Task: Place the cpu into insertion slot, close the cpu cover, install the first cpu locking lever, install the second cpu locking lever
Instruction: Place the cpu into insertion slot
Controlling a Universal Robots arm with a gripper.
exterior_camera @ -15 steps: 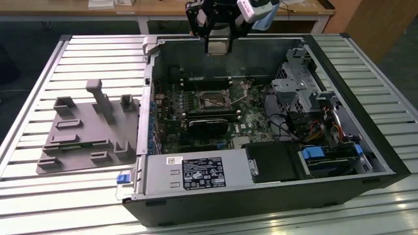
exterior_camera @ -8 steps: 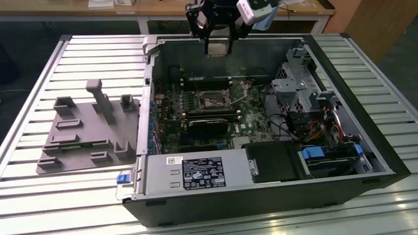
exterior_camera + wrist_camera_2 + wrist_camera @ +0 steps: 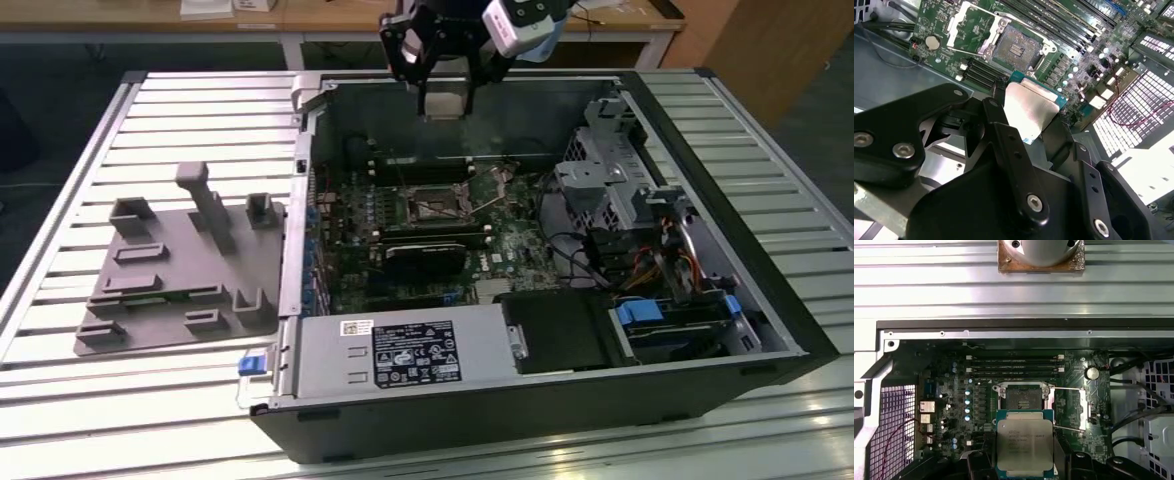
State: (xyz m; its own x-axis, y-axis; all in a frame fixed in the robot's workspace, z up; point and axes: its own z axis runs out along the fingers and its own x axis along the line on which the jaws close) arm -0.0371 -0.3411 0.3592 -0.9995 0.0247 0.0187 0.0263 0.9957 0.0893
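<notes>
Robot claw holding the cpu above an open computer case, with the socket bare below.

At the exterior view's left lies a grey fixture tray (image 3: 180,265). At upper centre the gripper (image 3: 446,100) pinches the cpu (image 3: 1024,445) by two opposite edges, well above the insertion slot (image 3: 434,208) at mid-frame. The cpu cover (image 3: 958,22) stands swung open beside the socket. A good placement likely needs the chip kept level, its edges squared to the socket frame, and no pressing on the contacts.
</notes>
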